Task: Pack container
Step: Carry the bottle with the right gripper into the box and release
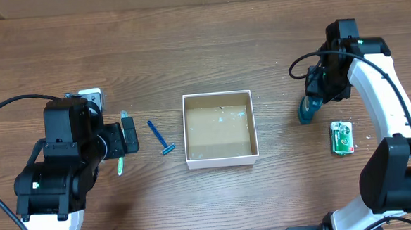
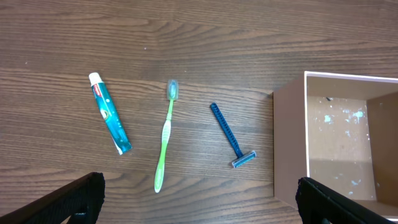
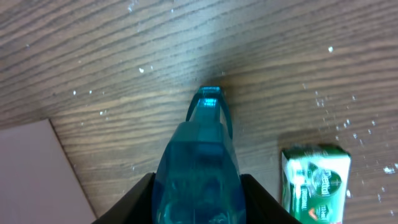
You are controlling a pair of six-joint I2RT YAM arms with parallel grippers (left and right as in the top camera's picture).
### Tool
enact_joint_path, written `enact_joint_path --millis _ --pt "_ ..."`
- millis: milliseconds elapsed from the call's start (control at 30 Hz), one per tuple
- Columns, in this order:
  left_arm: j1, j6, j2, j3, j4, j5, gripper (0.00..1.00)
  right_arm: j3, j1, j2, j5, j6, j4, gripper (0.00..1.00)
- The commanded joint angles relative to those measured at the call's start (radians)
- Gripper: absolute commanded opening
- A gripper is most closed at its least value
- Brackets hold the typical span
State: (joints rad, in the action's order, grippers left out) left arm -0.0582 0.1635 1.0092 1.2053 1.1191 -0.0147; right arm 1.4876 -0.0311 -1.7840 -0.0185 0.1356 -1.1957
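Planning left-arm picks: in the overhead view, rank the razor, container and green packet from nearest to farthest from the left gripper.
From the left gripper:
1. razor, just beside it.
2. container, mid-table, beyond the razor.
3. green packet, at the far end, past the container.

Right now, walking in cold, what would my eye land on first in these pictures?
The empty white-walled container sits mid-table. The right end effector grips a see-through blue bottle beside a green packet to the container's right. A toothpaste tube, green toothbrush and blue razor lie in a row on its left.
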Motion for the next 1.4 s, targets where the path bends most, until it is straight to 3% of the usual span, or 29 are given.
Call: enact_joint_path --millis 0,100,233,467,600,1033,1067,1100,1133,1367 --pt "0.005 0.016 -0.001 0.026 -0.002 0.004 1.0 0.157 0.036 0.09 0.001 0.03 -0.048 0.04" --pt "0.005 0.016 -0.001 0.026 -0.001 0.005 1.0 0.25 0.13 0.193 0.001 0.035 -0.112 0.04" --pt "0.005 0.016 -0.001 0.026 -0.001 0.005 1.0 0.282 0.379 0.298 0.002 0.156 -0.14 0.04" --pt "0.005 0.017 -0.001 0.026 -0.001 0.005 1.0 0.281 0.718 0.204 0.146 0.324 -0.072 0.04" --pt "0.005 0.017 -0.001 0.026 -0.001 0.005 1.0 0.281 0.745 0.084 0.15 0.419 -0.042 0.04" --pt "0.005 0.016 -0.001 0.026 -0.001 0.005 1.0 0.279 0.745 -0.194 0.084 0.418 0.113 0.04" --pt "0.005 0.016 -0.001 0.026 -0.001 0.005 1.0 0.279 0.745 -0.205 0.084 0.418 0.113 0.08" --pt "0.005 0.016 -0.001 0.026 -0.001 0.005 1.0 0.279 0.745 -0.211 0.084 0.418 0.114 0.2" --pt "0.005 0.016 -0.001 0.026 -0.001 0.005 1.0 0.279 0.745 -0.214 0.084 0.418 0.115 0.4" --pt "0.005 0.016 -0.001 0.026 -0.001 0.005 1.0 0.281 0.745 -0.195 0.085 0.415 0.111 0.82"
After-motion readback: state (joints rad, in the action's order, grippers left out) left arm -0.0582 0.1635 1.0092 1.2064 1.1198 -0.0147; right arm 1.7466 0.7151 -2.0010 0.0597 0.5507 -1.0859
